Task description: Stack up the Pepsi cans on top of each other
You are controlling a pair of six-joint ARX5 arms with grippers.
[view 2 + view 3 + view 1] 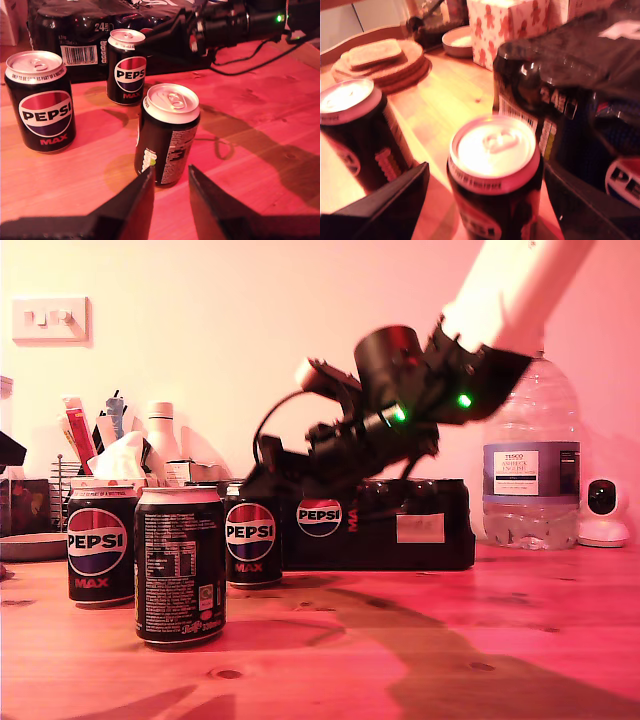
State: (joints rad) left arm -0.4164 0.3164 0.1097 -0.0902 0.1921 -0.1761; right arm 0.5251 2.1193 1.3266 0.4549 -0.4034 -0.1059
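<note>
Reading "PEPSI MAX" on Pepsi cans (101,543) | first jaws apart | second jaws straddling one, ungripped

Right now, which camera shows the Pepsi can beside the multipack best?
The second wrist view: that can fills the frame between my second pincer's open fingers, lid fully visible. The exterior view shows its logo side, its top partly behind the arm. The first wrist view shows it whole but far off.

Wooden table (420,640), 3 upright Pepsi cans (180,565), Pepsi multipack (385,523), water bottle (531,465), small white camera (603,512)
</note>
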